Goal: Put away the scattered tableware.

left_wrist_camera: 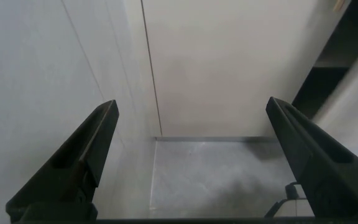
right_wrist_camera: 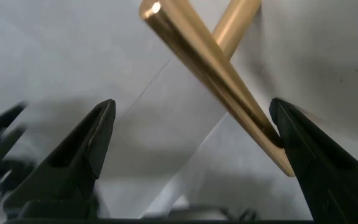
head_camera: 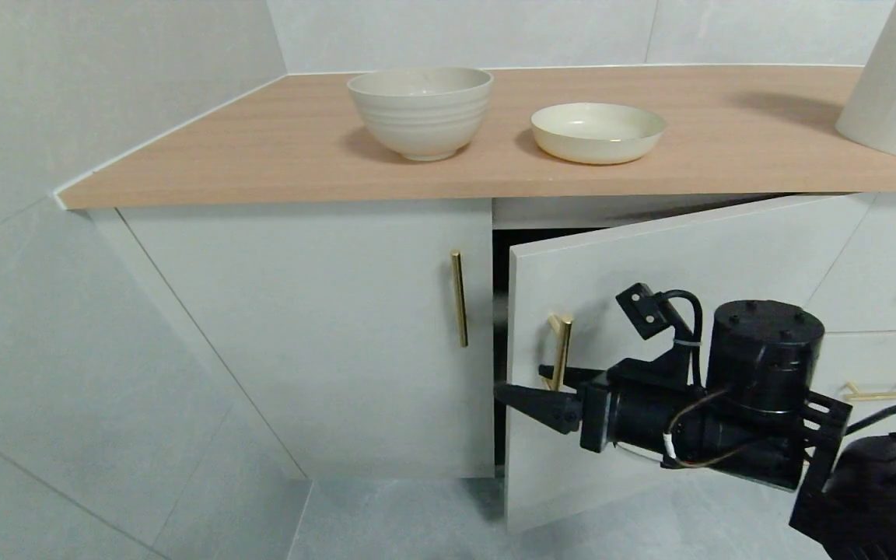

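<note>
The right end effector (head_camera: 530, 385) has its fingers spread wide, one on each side of the brass handle (head_camera: 559, 350) of a cabinet door (head_camera: 689, 264). In the right wrist view the handle (right_wrist_camera: 216, 81) runs slantwise through the gap of this end effector (right_wrist_camera: 191, 106) and lies against one finger (right_wrist_camera: 303, 155), well apart from the other. The door around it stands ajar, with a dark opening just to the end effector's left. Beyond that gap is a shut door (head_camera: 323, 334) with its own upright handle (head_camera: 458, 298). The left end effector (left_wrist_camera: 191, 104) is also open and grips nothing; grey floor (left_wrist_camera: 216, 174) lies past its tips. Above the right end effector, on the wooden counter (head_camera: 261, 155), sit a shallow dish (head_camera: 597, 132) almost straight overhead and a ribbed bowl (head_camera: 420, 110) up and to its left, near each other but apart.
</note>
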